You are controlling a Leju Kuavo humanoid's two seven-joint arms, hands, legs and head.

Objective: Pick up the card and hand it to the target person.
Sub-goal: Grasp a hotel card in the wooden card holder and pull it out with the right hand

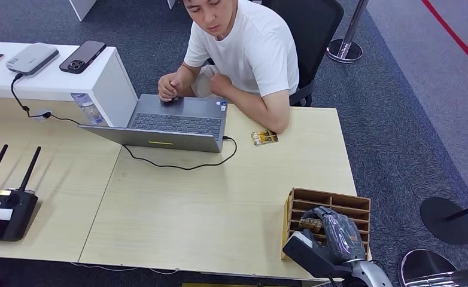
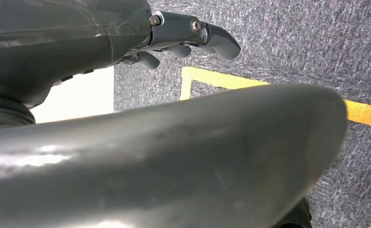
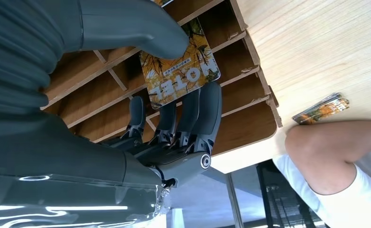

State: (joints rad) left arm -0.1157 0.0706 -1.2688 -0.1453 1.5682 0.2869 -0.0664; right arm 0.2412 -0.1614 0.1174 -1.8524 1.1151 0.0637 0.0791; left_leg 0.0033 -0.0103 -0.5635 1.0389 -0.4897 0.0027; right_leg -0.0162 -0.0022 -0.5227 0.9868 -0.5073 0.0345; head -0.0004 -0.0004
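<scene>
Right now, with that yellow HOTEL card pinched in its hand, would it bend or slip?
The yellow HOTEL card looks flat and unbent, so probably stiff. Its glossy face may slip. The right hand holds it over the wooden slotted rack; probably light.

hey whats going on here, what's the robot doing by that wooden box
The robot's right hand is at the slotted wooden rack on the near right corner of the desk, pinching a yellow hotel card between thumb and fingers above the slots. A person sits across the desk behind a laptop, with another card lying by their elbow. The left hand hangs over the carpet, holding nothing.
</scene>
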